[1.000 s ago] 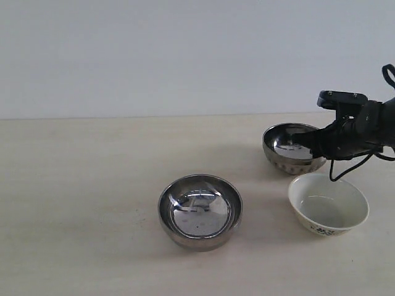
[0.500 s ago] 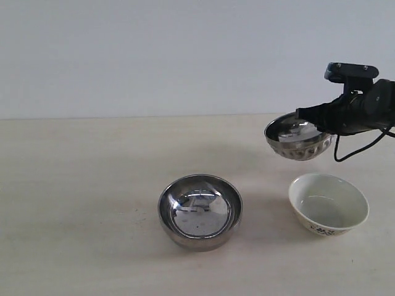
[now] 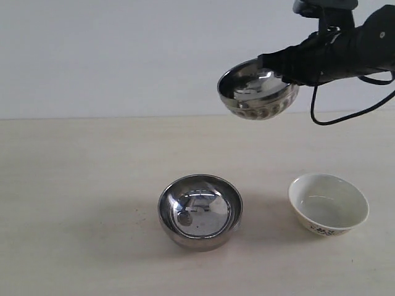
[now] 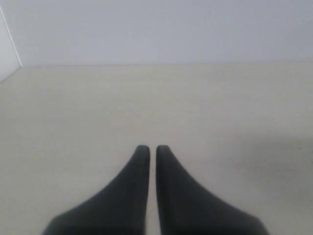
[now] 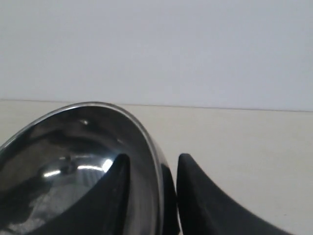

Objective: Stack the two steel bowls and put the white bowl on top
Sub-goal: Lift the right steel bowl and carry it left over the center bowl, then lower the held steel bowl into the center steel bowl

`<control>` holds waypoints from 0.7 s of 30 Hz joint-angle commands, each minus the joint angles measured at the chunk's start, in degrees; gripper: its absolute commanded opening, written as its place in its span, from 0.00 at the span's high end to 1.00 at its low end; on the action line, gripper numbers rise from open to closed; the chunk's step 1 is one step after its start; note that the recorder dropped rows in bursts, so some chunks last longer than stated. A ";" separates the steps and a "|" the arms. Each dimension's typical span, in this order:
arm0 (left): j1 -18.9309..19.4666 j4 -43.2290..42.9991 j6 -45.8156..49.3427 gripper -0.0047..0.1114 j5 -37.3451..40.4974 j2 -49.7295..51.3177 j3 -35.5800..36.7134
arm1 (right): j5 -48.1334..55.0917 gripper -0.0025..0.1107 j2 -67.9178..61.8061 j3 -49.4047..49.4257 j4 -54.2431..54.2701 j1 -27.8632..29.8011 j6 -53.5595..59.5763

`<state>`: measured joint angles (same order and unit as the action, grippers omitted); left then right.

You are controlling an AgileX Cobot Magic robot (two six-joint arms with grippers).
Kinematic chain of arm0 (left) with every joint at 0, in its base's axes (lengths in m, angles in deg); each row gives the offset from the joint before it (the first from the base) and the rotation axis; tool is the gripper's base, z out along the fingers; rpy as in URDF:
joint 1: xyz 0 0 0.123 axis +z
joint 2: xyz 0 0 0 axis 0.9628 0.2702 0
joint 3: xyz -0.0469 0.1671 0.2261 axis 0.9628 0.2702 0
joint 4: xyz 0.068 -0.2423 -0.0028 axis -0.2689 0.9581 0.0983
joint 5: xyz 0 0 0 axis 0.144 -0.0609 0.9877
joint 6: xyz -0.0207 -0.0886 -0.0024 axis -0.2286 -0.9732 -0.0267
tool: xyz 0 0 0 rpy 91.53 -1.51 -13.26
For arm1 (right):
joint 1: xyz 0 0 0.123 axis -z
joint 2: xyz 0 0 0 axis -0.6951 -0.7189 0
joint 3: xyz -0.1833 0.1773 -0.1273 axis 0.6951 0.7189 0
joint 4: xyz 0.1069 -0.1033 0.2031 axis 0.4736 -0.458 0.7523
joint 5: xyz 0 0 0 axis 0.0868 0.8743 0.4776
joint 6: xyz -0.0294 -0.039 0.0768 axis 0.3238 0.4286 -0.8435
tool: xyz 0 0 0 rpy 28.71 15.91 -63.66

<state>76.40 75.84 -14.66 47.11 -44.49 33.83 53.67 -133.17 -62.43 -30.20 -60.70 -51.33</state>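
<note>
Change noted: a second ago the small round mirror-shiny steel bowl with the dimpled lower band (image 3: 258, 92) stood on the pale beige table (image 3: 74, 185) at the back right, behind the cream-white ceramic bowl with the dark floral mark (image 3: 328, 203). Half a second ago it was just clear of the surface. Now it hangs high above the table and has moved leftward, toward the smooth-sided shiny steel bowl (image 3: 200, 211), though it does not look to be squarely over it yet. The right gripper (image 3: 281, 65) carries it by the rim. The right wrist view shows one dark finger (image 5: 115, 188) inside the bowl wall and the other outside, clamped on the edge, with the bowl slightly tilted. The smooth steel bowl and the white bowl sit where they did, apart from each other, both upright and empty. Judgement: the lift has held, so the first stacking step is in transit. Still to do are centring over the smooth bowl, lowering and letting go, then the white bowl. The left gripper (image 4: 148, 149) has its fingers nearly together on nothing, over bare table; it does not show in the exterior view. Count: steel bowls, two (one in the air, one on the table); white bowl, one; grippers, two, one in use.
</note>
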 commanded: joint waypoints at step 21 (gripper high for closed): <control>0.16 0.69 0.19 0.92 -0.11 -0.21 0.23 | 3.31 0.98 1.04 7.50 -0.13 -16.03 -0.16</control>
<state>76.40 75.84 -14.66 47.11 -44.49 33.83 59.87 -132.97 -57.04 -30.23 -76.65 -51.33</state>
